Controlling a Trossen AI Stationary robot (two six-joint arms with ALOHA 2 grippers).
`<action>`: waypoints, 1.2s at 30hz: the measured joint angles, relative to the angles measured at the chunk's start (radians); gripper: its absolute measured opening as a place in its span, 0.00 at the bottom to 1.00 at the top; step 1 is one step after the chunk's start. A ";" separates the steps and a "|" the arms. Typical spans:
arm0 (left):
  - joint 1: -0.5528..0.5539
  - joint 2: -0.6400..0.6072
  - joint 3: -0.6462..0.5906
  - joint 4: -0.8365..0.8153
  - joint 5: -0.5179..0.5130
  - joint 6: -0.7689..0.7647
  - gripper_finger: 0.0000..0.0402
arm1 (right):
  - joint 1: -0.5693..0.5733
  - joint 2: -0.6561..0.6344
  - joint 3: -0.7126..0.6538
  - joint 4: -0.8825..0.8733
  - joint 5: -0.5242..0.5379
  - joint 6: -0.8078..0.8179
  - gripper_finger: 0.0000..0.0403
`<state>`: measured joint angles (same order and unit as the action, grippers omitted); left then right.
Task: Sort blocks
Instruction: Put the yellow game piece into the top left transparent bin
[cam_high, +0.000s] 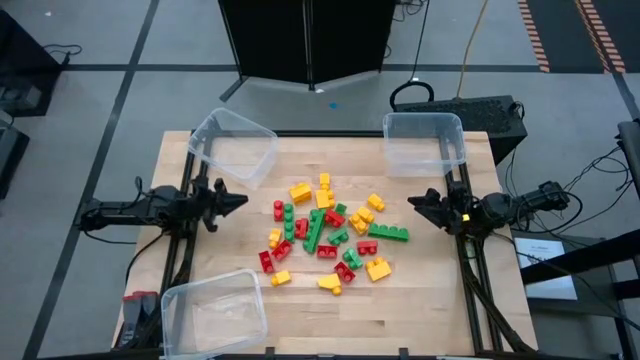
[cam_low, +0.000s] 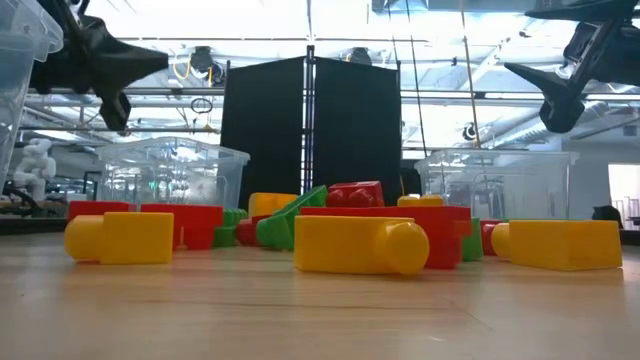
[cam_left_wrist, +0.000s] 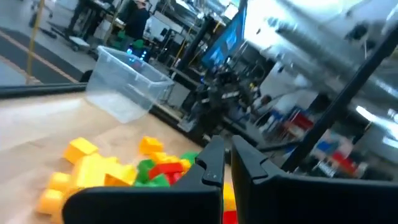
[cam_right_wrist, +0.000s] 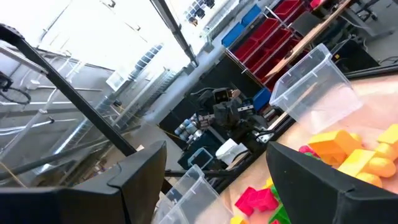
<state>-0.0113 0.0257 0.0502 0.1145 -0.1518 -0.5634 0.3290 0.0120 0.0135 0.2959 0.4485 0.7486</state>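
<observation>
The blocks (cam_high: 325, 235) are small red, yellow and green studded bricks. They lie in a loose heap on the wooden table's middle, and also show in the low view (cam_low: 360, 240) and in both wrist views (cam_left_wrist: 106, 174) (cam_right_wrist: 348, 152). My left gripper (cam_high: 240, 200) hangs above the table left of the heap, pointing at it, its fingers (cam_left_wrist: 214, 165) shut on nothing. My right gripper (cam_high: 410, 203) hangs right of the heap, facing it, open and empty (cam_right_wrist: 217, 180). Both stand well above the table in the low view (cam_low: 150, 62) (cam_low: 515, 70).
Three clear plastic bins stand on the table: one at the far left corner (cam_high: 233, 146), one at the far right (cam_high: 424, 142), one at the near left corner (cam_high: 213, 312). Bare wood lies between each gripper and the heap. A black panel (cam_high: 310, 40) stands behind the table.
</observation>
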 joint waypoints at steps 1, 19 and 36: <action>0.001 0.000 0.000 0.012 -0.023 0.000 0.00 | 0.000 0.000 0.000 0.002 0.005 0.000 0.68; -0.006 0.029 0.056 0.288 0.008 -0.035 0.00 | 0.000 0.000 0.001 0.151 0.018 -0.039 0.68; -0.110 1.005 1.059 -0.168 0.039 0.465 0.00 | 0.000 0.000 0.002 0.148 -0.065 -0.107 0.68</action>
<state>-0.1208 1.0308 1.1089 -0.0537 -0.1133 -0.0980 0.3294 0.0124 0.0158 0.4438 0.3835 0.6419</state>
